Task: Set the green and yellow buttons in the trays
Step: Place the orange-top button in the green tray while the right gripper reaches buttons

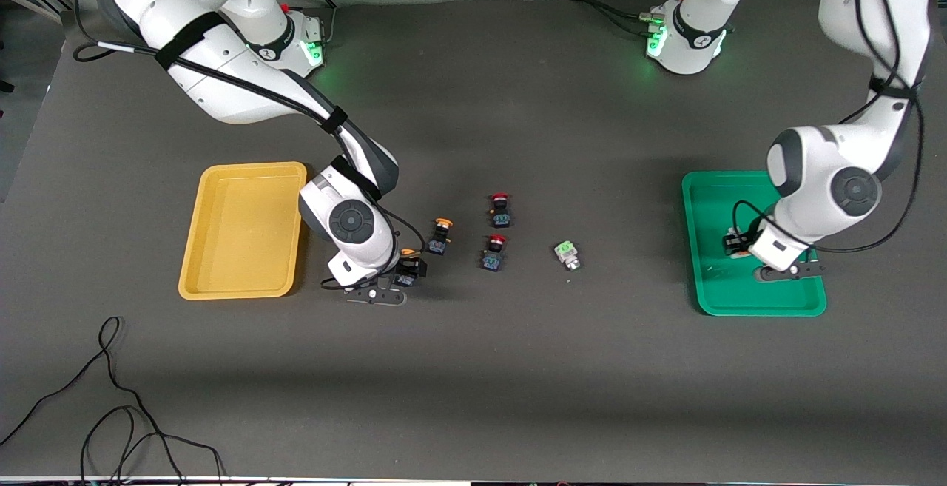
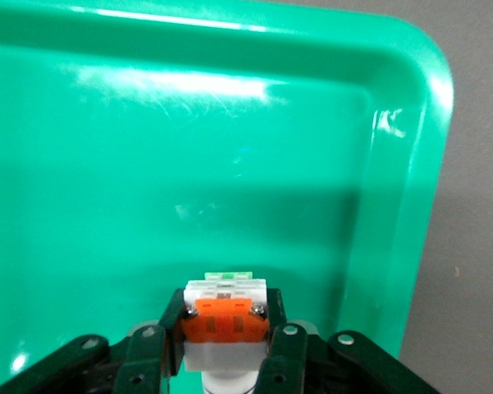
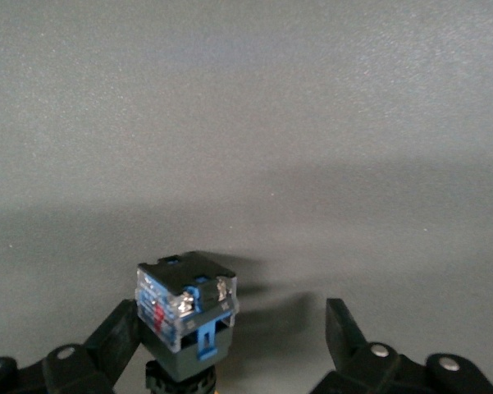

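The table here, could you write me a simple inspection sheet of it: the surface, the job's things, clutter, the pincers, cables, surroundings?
Surface: dark grey table, matte.
Job's things: yellow tray toward the right arm's end, nothing seen in it; green tray toward the left arm's end; white-and-orange button held over the green tray; one yellow-capped button and a light-green button lying between the trays; another blue-bodied button between the right pincer's fingers.
Clutter: two red-capped buttons, one nearer the front camera than the other.
Pincers: left pincer shut on the white-and-orange button; right pincer open, low beside the yellow tray.
Cables: black loops at the table's near edge.
Surroundings: pale wall behind the table, floor at the far left.
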Available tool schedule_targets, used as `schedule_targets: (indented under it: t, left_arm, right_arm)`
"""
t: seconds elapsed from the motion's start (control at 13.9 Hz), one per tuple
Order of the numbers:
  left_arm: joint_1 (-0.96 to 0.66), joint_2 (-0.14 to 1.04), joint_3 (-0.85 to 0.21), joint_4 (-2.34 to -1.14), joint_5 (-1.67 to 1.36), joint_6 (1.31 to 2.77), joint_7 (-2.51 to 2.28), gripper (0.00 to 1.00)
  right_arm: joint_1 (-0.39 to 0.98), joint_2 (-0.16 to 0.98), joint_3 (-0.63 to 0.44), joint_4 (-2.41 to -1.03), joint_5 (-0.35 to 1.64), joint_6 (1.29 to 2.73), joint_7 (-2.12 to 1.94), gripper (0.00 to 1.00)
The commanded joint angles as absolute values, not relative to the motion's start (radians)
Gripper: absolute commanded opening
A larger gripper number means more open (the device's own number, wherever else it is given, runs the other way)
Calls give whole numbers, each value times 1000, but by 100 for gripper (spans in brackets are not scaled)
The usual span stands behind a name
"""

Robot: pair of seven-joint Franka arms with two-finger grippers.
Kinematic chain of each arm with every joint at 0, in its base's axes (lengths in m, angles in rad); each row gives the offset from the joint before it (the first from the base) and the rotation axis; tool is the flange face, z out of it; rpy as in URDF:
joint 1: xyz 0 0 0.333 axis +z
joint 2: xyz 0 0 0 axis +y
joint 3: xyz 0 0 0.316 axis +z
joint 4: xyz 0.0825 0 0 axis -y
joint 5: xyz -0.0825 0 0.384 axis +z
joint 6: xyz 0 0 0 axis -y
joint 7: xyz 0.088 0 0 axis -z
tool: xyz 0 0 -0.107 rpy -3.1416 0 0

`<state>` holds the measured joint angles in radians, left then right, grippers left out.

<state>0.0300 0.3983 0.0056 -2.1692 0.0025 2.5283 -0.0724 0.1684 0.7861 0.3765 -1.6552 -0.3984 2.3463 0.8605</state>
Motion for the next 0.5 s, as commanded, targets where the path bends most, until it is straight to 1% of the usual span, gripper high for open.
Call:
schedule_targets:
  t: [0.0,0.07,0.14,0.22,0.29,0.43]
  left_arm:
    - [40,377,-2,-2166,17,2517,-37,100]
    - [41,371,-2,-2164,17,2514,-34,100]
    - [41,359,-2,-2152,17,2508,-37,100]
    - [41,342,-2,-2134,17,2467,-35,100]
    - [41,327,-2,-2091,17,2389,-34,100]
    - [38,304,-5,-1972,15,2196,-35,100]
  right_arm:
    - [181,815,354,-1625,-436,2359,884,68]
    - [181,815,353,-1624,-449,2371,881,13]
    - [181,815,353,-1624,-469,2376,884,0]
    - [181,815,353,-1621,-468,2376,888,0]
    - [179,810,353,-1615,-466,2376,882,0]
    - [176,801,341,-1591,-456,2367,879,0]
